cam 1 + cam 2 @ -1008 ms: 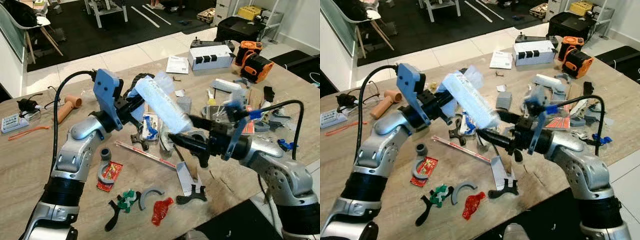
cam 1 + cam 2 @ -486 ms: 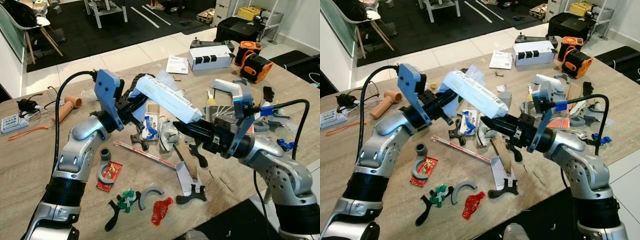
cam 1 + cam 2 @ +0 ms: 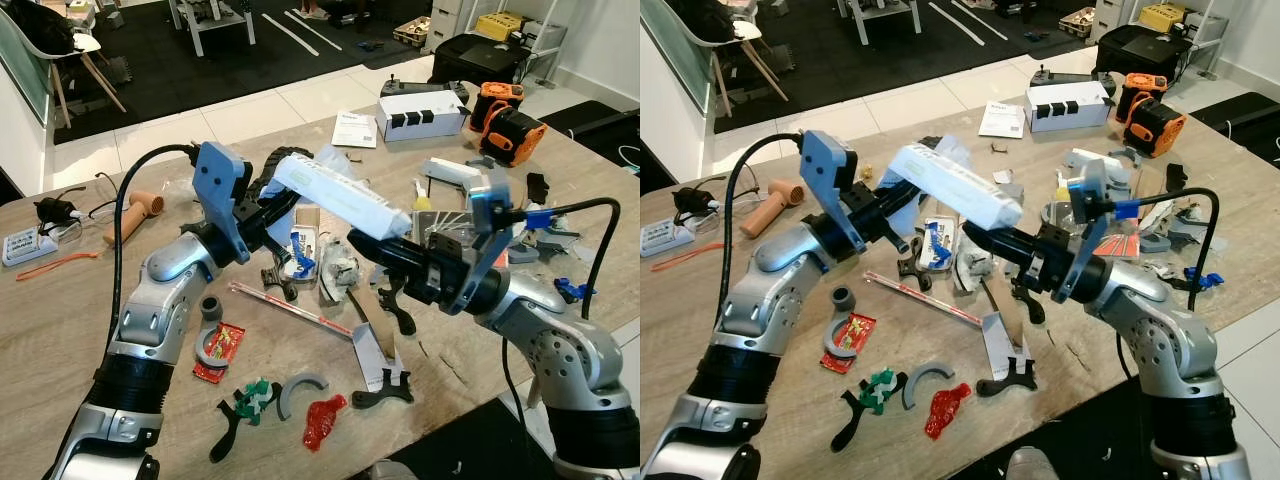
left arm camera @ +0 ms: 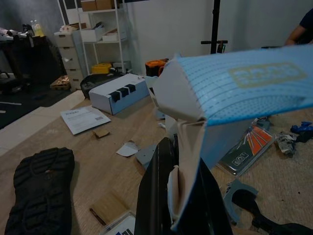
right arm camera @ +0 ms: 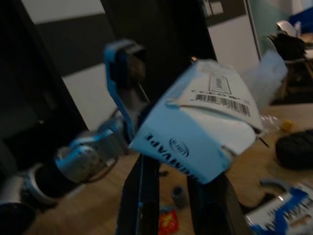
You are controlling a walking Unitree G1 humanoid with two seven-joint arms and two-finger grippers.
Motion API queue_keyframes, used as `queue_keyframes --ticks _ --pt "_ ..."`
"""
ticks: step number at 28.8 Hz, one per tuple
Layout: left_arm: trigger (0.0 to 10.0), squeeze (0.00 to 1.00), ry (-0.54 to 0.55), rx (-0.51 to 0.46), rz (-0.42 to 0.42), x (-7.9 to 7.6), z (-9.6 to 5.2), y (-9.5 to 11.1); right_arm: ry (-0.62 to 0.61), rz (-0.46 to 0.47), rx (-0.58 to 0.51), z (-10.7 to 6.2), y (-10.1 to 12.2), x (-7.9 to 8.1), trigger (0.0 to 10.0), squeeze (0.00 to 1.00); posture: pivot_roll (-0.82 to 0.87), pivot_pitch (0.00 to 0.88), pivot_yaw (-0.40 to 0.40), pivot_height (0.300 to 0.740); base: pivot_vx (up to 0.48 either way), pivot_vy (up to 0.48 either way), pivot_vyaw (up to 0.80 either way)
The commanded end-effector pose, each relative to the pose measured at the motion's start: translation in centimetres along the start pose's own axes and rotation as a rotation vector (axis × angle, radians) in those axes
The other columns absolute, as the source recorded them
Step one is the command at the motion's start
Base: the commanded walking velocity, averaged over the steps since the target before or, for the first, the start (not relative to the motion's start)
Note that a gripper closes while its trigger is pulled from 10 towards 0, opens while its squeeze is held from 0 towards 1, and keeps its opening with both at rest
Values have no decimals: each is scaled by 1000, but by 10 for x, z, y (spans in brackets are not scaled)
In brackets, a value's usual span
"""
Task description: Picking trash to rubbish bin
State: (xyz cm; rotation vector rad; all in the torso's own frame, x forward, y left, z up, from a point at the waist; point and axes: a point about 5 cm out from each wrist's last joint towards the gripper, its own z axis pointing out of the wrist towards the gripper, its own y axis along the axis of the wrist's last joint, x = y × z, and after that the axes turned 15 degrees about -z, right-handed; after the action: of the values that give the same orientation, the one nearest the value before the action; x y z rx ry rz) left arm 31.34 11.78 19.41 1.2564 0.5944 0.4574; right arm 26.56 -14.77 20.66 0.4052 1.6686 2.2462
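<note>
A long white and pale-blue carton (image 3: 335, 192) hangs tilted above the cluttered wooden table (image 3: 60, 330). My left gripper (image 3: 275, 205) is shut on the carton's upper end; the left wrist view has its fingers (image 4: 156, 196) pinching the carton's (image 4: 244, 88) folded end flap. My right gripper (image 3: 362, 245) reaches in from the right, just under the carton's lower end. In the right wrist view its fingers (image 5: 142, 196) stand apart, open, with the carton's (image 5: 195, 132) bottom corner between their tips.
Scraps lie under the arms: a red wrapper (image 3: 218, 352), a red piece (image 3: 322, 423), a green clip (image 3: 255, 395), black and grey brackets. A black shoe sole (image 3: 275, 165), a white case (image 3: 422, 110) and an orange tool (image 3: 505, 120) sit farther back. The table's front edge is near.
The carton has swung from steep to flatter, its lower end lifting. My right gripper has risen a little to that end. The left arm has barely shifted.
</note>
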Motion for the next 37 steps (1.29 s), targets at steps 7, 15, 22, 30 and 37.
queue_keyframes --ticks 7,15,22,30,37 --pt "10000 0 -2 -6 -3 0 0 -2 -75 107 -112 -10 6 -11 10000 1000 -112 0 52 740 0 0 0" --pt "10000 0 12 -20 -3 3 -2 0 -118 182 -131 -15 0 -14 10000 1000 -110 0 52 740 0 0 0" --pt "10000 0 7 -21 -1 2 -2 0 -159 179 -65 -12 -6 -17 10000 1000 -110 0 52 740 0 0 0" --pt "10000 0 -13 -25 33 -2 0 3 -211 187 51 -2 -11 -27 10000 0 -109 0 53 740 0 0 0" --pt "10000 0 -42 -29 49 -7 1 4 -200 217 77 7 -13 -30 10000 0 -109 0 54 740 0 0 0"
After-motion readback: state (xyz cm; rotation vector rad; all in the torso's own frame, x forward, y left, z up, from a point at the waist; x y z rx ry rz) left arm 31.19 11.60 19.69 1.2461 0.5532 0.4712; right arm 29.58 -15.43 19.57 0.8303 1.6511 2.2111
